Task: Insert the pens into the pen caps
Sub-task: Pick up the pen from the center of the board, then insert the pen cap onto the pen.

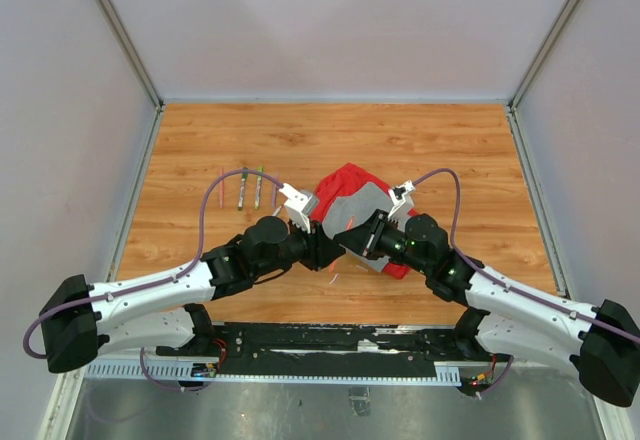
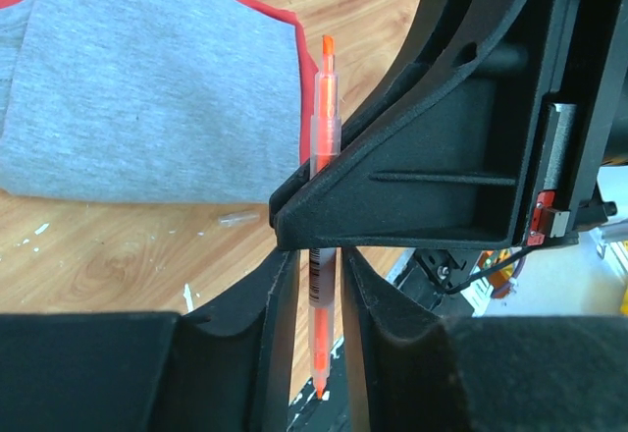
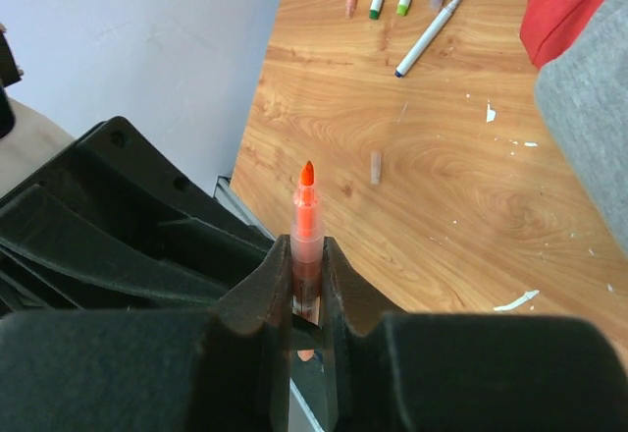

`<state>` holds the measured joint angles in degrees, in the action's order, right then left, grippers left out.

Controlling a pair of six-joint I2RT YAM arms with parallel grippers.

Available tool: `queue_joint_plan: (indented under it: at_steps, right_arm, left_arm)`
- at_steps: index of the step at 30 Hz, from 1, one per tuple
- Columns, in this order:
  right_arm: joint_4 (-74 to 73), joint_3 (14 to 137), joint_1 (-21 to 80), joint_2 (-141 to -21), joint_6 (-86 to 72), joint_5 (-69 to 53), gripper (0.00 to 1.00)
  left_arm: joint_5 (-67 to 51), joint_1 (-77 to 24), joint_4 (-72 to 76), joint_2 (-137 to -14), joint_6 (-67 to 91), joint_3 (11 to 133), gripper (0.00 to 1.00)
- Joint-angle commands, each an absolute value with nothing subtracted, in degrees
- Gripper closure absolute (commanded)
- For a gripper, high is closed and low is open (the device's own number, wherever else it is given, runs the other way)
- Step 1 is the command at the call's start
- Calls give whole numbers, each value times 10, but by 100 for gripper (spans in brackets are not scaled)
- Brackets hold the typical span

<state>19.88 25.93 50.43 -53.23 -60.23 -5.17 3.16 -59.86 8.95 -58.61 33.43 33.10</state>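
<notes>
An orange pen (image 2: pixel 325 108) with a clear barrel and bare orange tips at both ends hangs in the air between my two grippers, above the table's near middle. My right gripper (image 3: pixel 305 255) is shut on its barrel, one orange tip (image 3: pixel 307 175) sticking out past the fingers. My left gripper (image 2: pixel 322 265) is open around the pen's other half, with a thin gap on each side of the barrel. A small clear pen cap (image 3: pixel 376 166) lies on the wood. Several other pens (image 3: pixel 429 34) lie further off at the back left (image 1: pixel 241 188).
A red-and-grey cloth (image 1: pixel 350 195) lies just behind the two grippers (image 1: pixel 342 238). White flecks (image 3: pixel 515 300) dot the wooden table (image 1: pixel 450 150). Grey walls close the table in at left, right and back.
</notes>
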Motion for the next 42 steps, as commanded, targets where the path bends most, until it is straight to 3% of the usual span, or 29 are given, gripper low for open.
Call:
queue_joint_plan:
  at_steps: [1, 5, 9, 12, 18, 25, 30, 36, 42]
  right_arm:
    - [239, 272, 500, -537, -588, -90, 99]
    - [238, 283, 500, -550, -571, -118, 99]
    - [248, 282, 501, -560, -566, -133, 99]
    - [242, 282, 501, -558, -544, -133, 87]
    - [74, 311, 501, -504, -421, -58, 58]
    - [-121, 341, 501, -493, -365, 55, 41]
    - [-174, 354, 513, -538, -450, 80, 36]
    - [-274, 419, 571, -644, -601, 170, 27]
    - [-335, 478, 572, -723, -665, 184, 23]
  left_arm:
    - [34, -604, 107, -591, 328, 346, 71]
    - [35, -605, 112, -598, 330, 349, 73]
    - [41, -604, 109, -596, 333, 350, 88]
    - [60, -604, 97, -591, 341, 351, 99]
    - [136, -605, 44, -555, 348, 346, 100]
    - [189, -600, -29, -523, 334, 345, 99]
    - [195, -576, -62, -496, 327, 346, 99]
    - [31, -425, -65, -437, 319, 315, 100]
    - [22, -414, -132, -425, 269, 357, 100]
